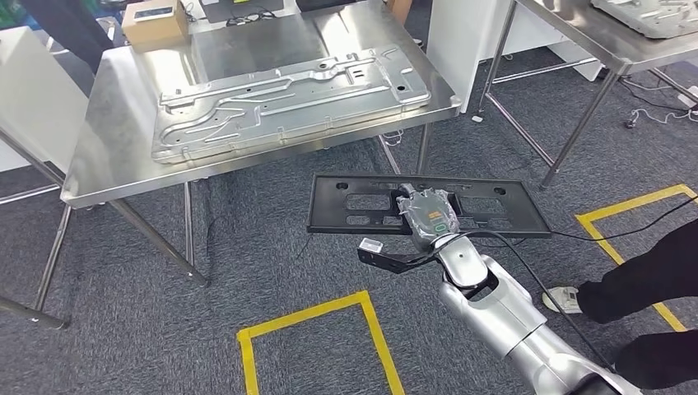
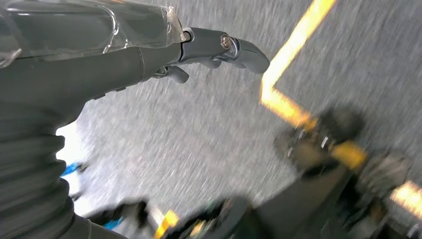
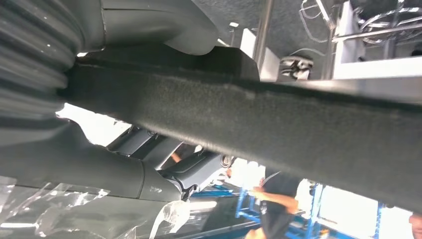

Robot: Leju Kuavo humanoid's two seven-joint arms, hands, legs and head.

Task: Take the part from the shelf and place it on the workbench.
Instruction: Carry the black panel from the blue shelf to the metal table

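The part [image 1: 494, 216], a flat black panel with cut-out slots, is hanging in mid-air at the centre of the head view, lying roughly level above the grey carpet. The right hand [image 1: 428, 216] is clamping it near the middle of its near edge, the silver right arm [image 1: 494, 304] reaching up from the lower right of the frame. In the right wrist view the part [image 3: 278, 129] is crossing the picture as a wide dark band, with the thumb [image 3: 149, 25] pressed on one face and darker fingers [image 3: 174, 169] curling against the other.

The surface [image 1: 107, 123], a steel workbench, is standing in the upper left of the head view, beyond the part and well apart from it. A large pressed metal plate [image 1: 288, 103] is lying across its middle, and a cardboard box [image 1: 152, 25] is sitting at its far edge. A second steel table [image 1: 609, 49] is showing in the upper right.

The left hand [image 2: 219, 50] is hanging over carpet and yellow floor tape [image 2: 293, 45] in the blurred left wrist view, holding nothing, fingers loosely extended.

A person's dark leg and shoe [image 1: 564, 298] are standing at the right edge.

Judging by this, the pick-up is done and the part is being carried. Reaching the surface and setting the part down there are left.
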